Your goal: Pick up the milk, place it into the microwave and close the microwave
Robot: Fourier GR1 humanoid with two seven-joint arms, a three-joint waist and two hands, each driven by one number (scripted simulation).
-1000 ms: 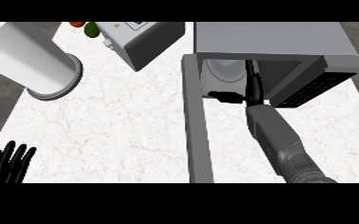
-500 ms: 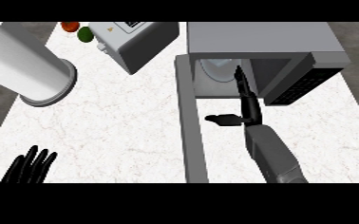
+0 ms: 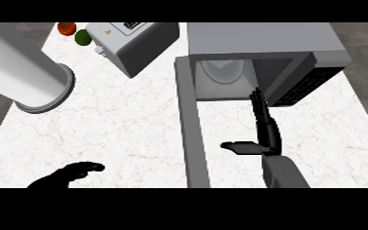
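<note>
The milk stands inside the microwave, deep in its open cavity. The microwave door juts out toward the table's near edge. Just before the opening, the right hand is released, fingers straight, thumb out to the side. The left hand sits low at the table's near-left edge, fingers curled, empty.

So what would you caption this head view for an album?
Right hand held open before the open microwave, its door swung out; left hand low at the counter's edge.
</note>
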